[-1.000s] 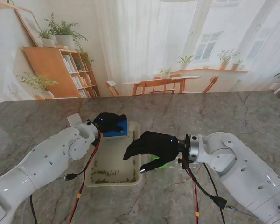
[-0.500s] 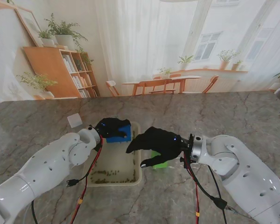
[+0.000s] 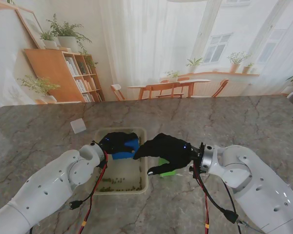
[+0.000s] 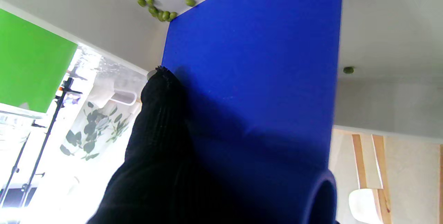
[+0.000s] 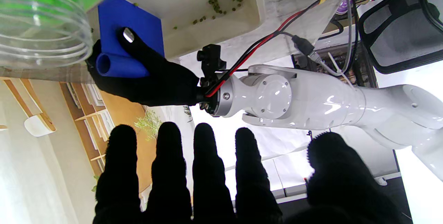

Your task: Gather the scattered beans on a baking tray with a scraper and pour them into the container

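**Scraper drawn nearer, beans bunching at the near end**

Beans (image 3: pixel 112 184), small and green, lie mostly along the near end of the shallow cream baking tray (image 3: pixel 143 181), with a few stragglers by the blade and one off to the side in my left wrist view. The flat blue plastic scraper with its rolled handle (image 3: pixel 124 148) has come toward me over the last second: it began at the tray's far rim and now sits over the middle of the tray, blade down on the floor. My left hand (image 3: pixel 118 142) is closed around that handle, fingers wrapped on the roll and one fingertip pressed on the blade face, as the right wrist view shows.

I judge the sweep is working, since the far part of the tray looks bare and the pile is ahead of the blade. More travel toward me should pack the beans against the near wall.

My right hand (image 3: pixel 167 150) has eased slightly right and now hovers at the tray's right edge, fingers spread and straight, holding nothing. The clear plastic container with a green band (image 3: pixel 167 171) stands on the grey marble table (image 3: pixel 244 122), just right of the tray and partly beneath that hand. Pouring has not begun.
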`<state>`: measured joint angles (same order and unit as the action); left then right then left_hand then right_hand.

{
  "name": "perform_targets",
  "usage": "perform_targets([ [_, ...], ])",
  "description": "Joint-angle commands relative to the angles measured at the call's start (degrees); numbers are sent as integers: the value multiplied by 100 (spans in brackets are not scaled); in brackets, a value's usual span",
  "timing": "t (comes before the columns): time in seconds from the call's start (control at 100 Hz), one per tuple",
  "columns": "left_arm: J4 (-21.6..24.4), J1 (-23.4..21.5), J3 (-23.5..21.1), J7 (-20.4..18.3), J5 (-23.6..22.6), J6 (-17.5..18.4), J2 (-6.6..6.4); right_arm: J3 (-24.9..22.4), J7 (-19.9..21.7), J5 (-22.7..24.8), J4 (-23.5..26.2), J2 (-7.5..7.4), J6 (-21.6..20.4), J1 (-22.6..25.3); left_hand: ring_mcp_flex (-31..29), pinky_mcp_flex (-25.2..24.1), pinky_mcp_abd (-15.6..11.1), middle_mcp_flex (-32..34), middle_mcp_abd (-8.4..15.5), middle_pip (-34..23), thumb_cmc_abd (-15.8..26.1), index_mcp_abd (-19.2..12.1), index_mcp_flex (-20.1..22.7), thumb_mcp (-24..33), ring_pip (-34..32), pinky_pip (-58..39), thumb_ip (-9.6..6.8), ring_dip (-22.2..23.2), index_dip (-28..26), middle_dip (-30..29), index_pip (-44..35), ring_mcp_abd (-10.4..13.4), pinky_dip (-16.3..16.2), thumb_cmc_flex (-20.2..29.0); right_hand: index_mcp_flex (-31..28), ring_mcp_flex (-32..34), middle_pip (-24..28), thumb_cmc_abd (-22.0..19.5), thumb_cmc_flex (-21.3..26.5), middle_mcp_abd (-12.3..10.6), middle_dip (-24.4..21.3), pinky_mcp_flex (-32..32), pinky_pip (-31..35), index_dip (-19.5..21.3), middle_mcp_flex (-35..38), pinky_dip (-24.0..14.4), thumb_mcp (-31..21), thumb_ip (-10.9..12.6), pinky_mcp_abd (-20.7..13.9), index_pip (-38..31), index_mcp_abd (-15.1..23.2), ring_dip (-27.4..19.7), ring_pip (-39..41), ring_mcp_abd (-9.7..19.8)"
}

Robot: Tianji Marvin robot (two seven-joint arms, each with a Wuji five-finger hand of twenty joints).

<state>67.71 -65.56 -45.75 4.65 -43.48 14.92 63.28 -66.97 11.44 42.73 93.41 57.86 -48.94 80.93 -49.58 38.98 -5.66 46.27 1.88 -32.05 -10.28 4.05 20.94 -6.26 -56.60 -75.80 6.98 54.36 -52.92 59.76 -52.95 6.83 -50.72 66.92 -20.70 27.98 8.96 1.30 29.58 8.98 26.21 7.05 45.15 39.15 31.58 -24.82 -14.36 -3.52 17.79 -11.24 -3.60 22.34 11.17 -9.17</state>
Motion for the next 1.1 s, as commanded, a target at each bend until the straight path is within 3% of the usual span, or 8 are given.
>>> perform_targets([
  [0.0, 49, -232, 8, -71, -72, -33, -63, -11, 21, 33, 8, 23, 24, 54, -141, 111, -513, 25, -179, -85, 159, -66, 25, 395, -305, -231, -302, 67, -60, -24, -150, 691, 98, 566, 157, -6, -136, -176, 45, -33, -85, -4, -65, -3, -30, 74, 111, 181, -107, 81, 6, -67, -63, 7],
  [0.48, 737, -1106, -474, -254, -139, -197, -150, -325, -361, 407, 301, 111, 529, 494, -190, 164, -516, 72, -199, -97, 127, -60, 75, 399, -299, -233, -301, 71, -64, -17, -132, 696, 81, 571, 117, 48, -125, -140, 46, -48, -84, 32, -55, -10, 29, 76, 102, 180, -89, 75, 32, -64, -58, 20],
  [1.09, 1032, -1451, -420, -255, -25, -187, -146, -754, -649, 671, 625, 171, 1051, 997, -240, 230, -548, 102, -226, -126, 111, -29, 128, 400, -302, -238, -299, 78, -89, -18, -101, 712, 72, 575, 65, 102, -126, -61, 46, -52, -92, 65, -59, -35, 86, 82, 42, 182, -78, 70, 50, -64, -64, 19],
])
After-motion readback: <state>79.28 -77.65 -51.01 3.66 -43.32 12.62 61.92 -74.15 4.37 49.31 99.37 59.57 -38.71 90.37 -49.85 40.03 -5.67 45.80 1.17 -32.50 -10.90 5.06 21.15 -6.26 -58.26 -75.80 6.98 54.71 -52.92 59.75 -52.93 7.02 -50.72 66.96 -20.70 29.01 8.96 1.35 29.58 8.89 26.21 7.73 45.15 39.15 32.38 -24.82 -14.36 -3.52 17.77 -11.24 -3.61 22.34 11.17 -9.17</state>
